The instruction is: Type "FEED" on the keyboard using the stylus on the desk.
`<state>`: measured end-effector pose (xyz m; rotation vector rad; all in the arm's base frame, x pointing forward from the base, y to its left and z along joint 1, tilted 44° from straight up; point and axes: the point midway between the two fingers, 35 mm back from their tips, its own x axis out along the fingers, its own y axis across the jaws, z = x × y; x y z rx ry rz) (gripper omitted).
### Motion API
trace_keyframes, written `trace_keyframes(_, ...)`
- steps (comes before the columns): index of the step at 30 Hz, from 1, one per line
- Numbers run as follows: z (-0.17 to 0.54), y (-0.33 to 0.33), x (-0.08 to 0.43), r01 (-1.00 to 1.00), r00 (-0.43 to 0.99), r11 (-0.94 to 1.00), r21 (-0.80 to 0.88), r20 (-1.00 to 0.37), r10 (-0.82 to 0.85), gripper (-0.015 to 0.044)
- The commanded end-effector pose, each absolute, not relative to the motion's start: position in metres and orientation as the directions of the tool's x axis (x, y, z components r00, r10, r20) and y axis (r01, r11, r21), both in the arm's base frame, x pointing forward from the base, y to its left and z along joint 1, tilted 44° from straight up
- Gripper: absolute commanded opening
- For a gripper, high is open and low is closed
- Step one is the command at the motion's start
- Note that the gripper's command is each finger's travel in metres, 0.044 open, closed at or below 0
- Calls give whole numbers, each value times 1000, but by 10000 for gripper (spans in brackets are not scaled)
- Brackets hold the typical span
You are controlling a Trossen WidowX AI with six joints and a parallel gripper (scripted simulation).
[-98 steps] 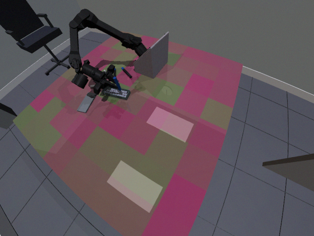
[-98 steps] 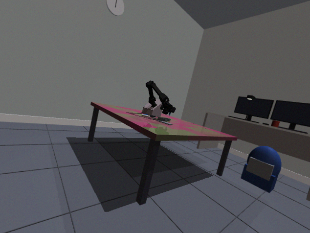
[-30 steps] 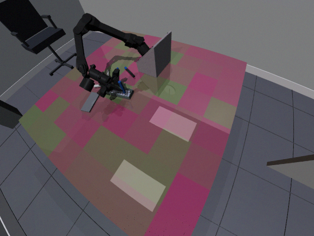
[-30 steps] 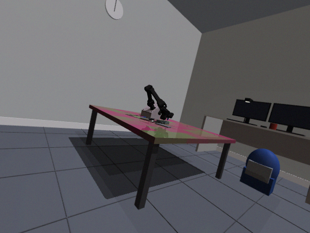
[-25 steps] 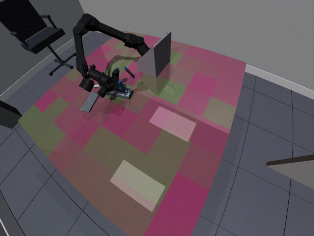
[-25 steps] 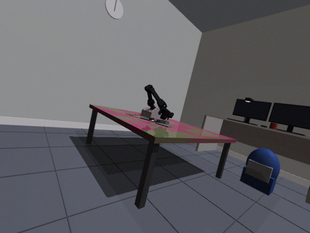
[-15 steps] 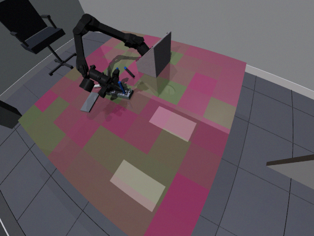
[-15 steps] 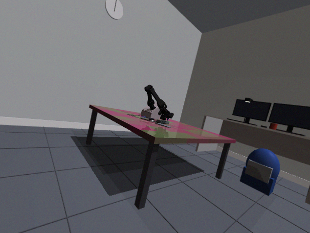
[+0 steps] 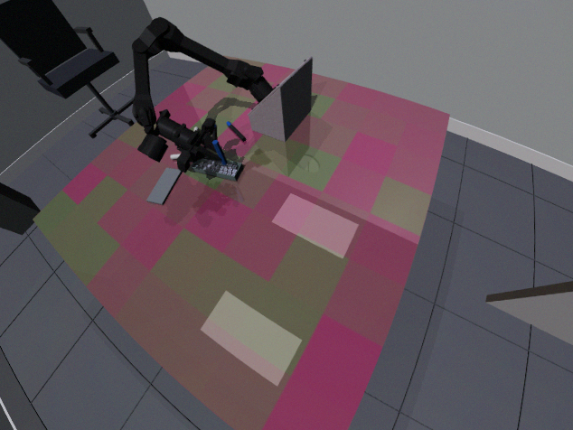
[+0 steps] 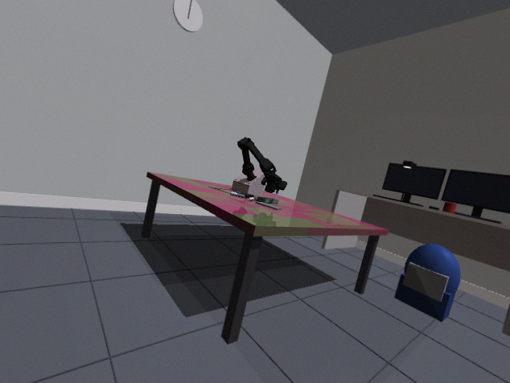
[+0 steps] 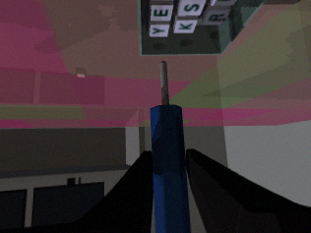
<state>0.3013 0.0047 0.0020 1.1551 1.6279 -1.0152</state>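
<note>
My gripper [image 11: 168, 157] [image 9: 216, 148] is shut on the blue stylus [image 11: 168, 171] [image 9: 220, 153], whose thin grey tip points away from the fingers. The keyboard [image 11: 188, 46] [image 9: 239, 174] [image 10: 269, 200] has a dark grey-green case with light keys. In the wrist view the stylus tip shows just outside the keyboard's near edge, in line with the column of the Y key [image 11: 158, 30] and the E key [image 11: 160, 13]. K, S and part of an R also show there. The tip appears clear of the keys; its height is hard to tell. The F and D keys cannot be made out.
A flat grey slab [image 9: 164, 185] lies beside the keyboard. A dark pen with a blue end [image 9: 236, 131] lies behind it, and a small white object [image 9: 175, 156] is near the gripper. A large grey box-like panel [image 9: 295, 104] stands by the arm's base.
</note>
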Motion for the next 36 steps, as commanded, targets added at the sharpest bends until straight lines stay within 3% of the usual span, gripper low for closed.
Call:
trace_keyframes(1, 7, 7, 302, 966, -183, 228, -125, -950, 255, 81)
trace_keyframes(11, 5, 6, 301, 964, -187, 233, -129, -950, 251, 84)
trace_keyframes(14, 5, 6, 301, 964, -187, 233, -129, -950, 251, 64)
trace_keyframes(17, 11, 1, 300, 964, -187, 232, -128, -950, 251, 0)
trace_keyframes(36, 34, -27, 295, 966, -183, 227, -126, -950, 252, 0)
